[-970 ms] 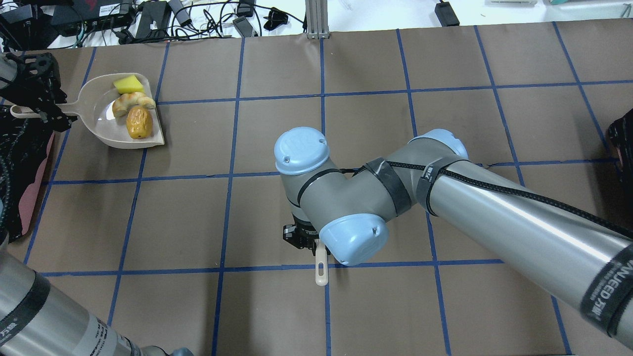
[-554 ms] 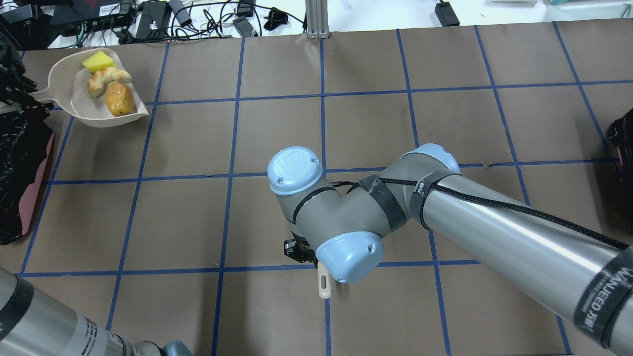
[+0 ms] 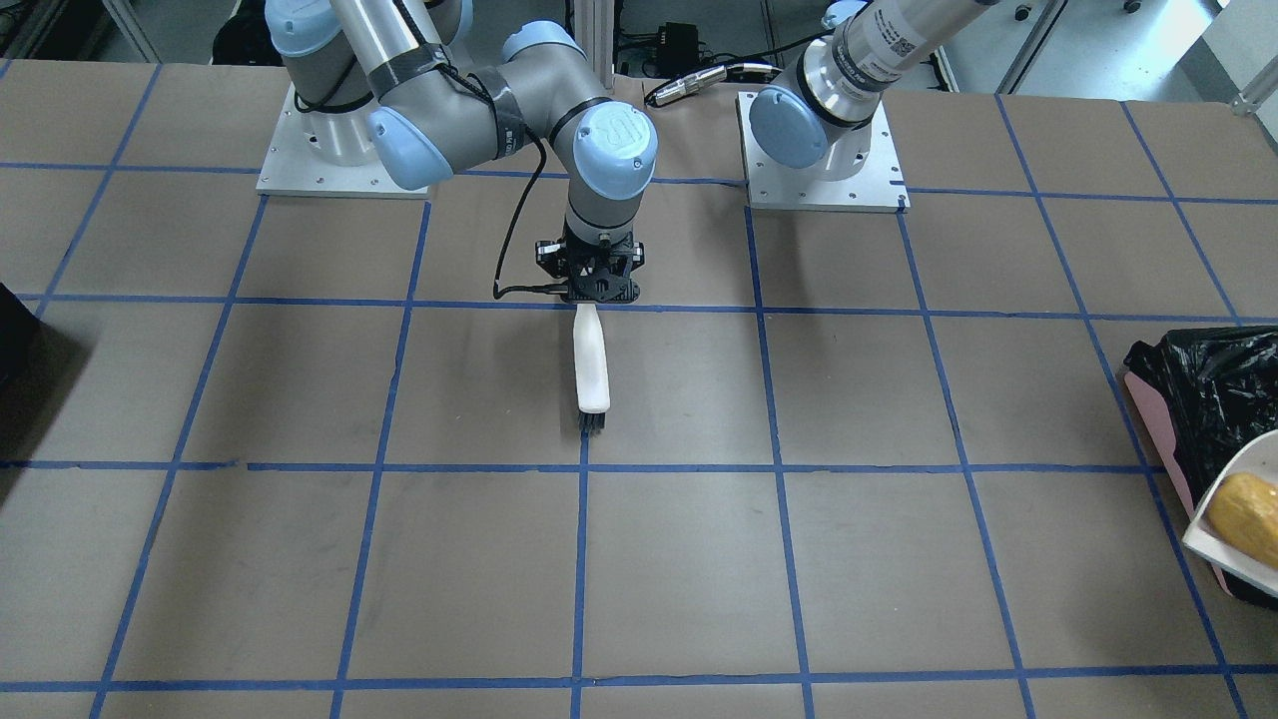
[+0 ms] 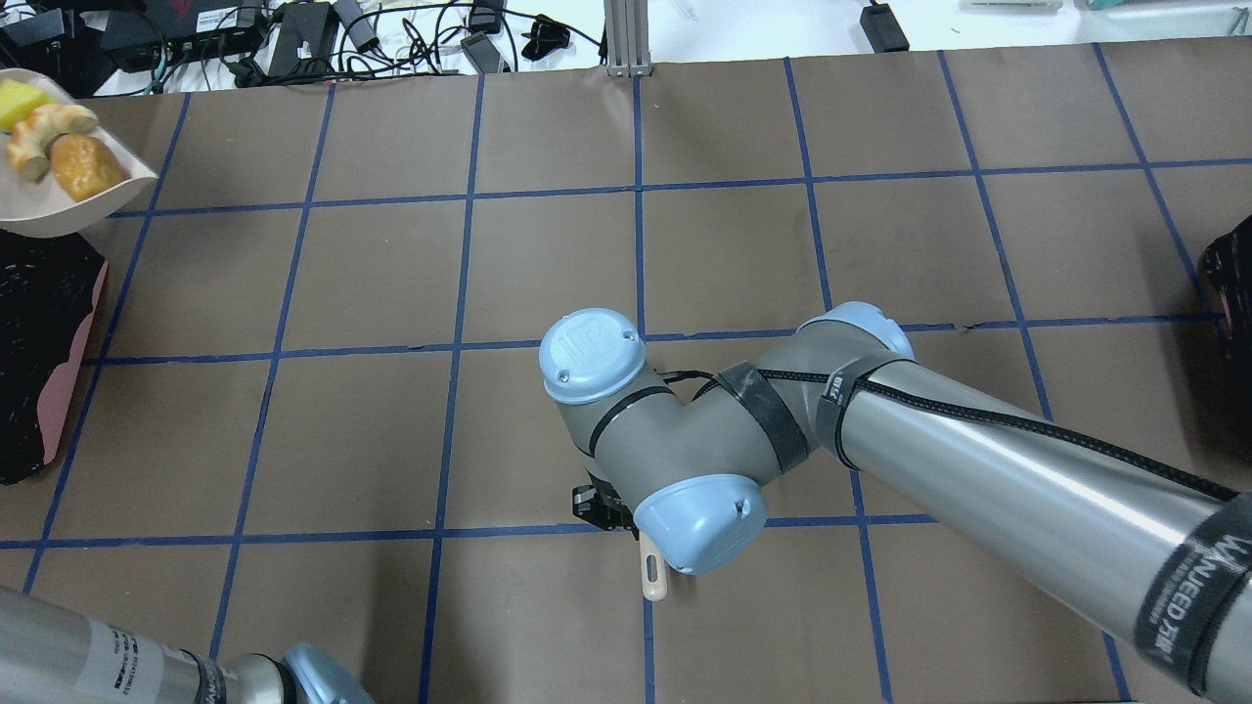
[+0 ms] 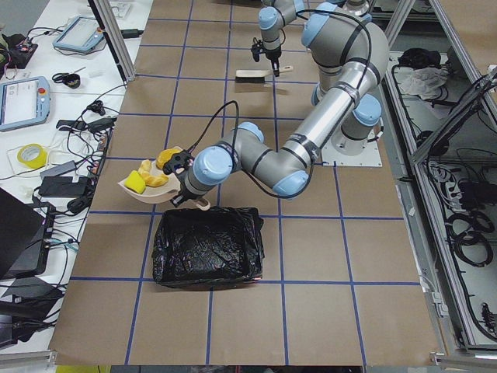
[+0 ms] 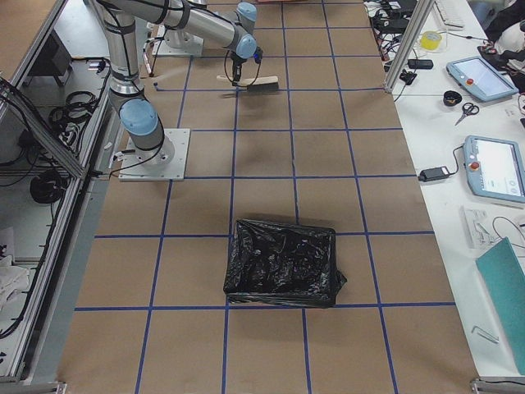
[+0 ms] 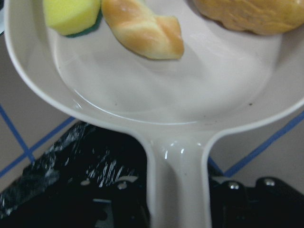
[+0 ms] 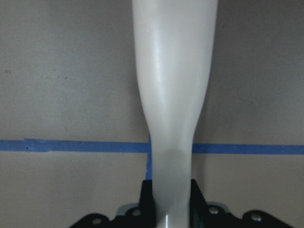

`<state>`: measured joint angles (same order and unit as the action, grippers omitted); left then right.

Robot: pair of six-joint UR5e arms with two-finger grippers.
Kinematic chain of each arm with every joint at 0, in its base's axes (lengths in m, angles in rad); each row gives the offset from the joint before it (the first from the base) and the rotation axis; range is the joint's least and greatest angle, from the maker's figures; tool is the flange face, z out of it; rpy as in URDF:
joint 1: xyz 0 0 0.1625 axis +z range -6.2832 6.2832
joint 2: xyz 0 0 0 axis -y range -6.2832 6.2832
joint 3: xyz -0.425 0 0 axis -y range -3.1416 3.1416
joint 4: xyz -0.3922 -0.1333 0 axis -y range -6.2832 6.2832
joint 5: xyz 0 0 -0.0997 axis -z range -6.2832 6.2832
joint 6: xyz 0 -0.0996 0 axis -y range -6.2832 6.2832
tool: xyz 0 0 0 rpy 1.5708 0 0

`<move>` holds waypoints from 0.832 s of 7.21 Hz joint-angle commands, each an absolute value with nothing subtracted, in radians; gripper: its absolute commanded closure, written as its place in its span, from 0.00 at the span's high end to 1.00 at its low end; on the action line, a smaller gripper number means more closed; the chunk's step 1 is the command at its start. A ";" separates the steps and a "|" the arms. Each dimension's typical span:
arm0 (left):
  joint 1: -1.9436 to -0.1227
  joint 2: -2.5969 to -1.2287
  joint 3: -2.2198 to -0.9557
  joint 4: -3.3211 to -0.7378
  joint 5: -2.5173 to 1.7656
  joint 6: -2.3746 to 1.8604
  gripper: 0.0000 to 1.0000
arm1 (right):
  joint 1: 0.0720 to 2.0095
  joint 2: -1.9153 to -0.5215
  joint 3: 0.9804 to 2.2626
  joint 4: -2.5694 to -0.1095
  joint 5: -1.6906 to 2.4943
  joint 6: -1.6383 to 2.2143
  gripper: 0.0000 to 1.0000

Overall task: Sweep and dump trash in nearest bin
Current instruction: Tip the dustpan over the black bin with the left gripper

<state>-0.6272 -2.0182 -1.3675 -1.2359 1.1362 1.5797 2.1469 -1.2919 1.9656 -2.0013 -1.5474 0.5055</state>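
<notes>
The right arm [image 3: 449, 90], on this view's left, bends down from its mounting plate [image 3: 300, 175] to the middle of the tabletop [image 3: 300, 559], a brown sheet gridded with blue tape. The right gripper [image 3: 589, 296] points down, its jaws closed on the handle end of a white brush [image 3: 593, 364]. The brush stretches away from the robot, dark bristles at its far tip, just short of a tape line. The left arm [image 3: 829, 100] rises out of the top edge. At the right edge stands the bin [image 3: 1198, 384], pink-sided and lined with crinkled black plastic. Over its near corner the dustpan [image 3: 1213, 544] shows, cut off by the edge, with an orange-brown lump [image 3: 1248, 514] in it. A dark object [image 3: 10, 335] sits at the left edge.
</notes>
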 commanded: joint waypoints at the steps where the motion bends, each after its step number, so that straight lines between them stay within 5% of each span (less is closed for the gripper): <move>1: -0.490 -2.002 -1.345 -1.354 1.149 1.578 0.00 | 2.146 -1.286 1.965 -2.013 -1.548 0.505 0.50; 3: -0.439 -2.000 -1.324 -1.356 1.279 1.604 0.00 | 2.141 -1.284 1.967 -2.017 -1.548 0.505 0.79; 6: -0.439 -2.014 -1.316 -1.249 1.513 1.643 0.00 | 2.137 -1.287 1.959 -2.020 -1.549 0.499 0.98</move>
<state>-0.4391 -2.0034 -1.3192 -1.3148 1.4258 1.6214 2.1366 -1.2849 1.9626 -2.0179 -1.5485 0.4993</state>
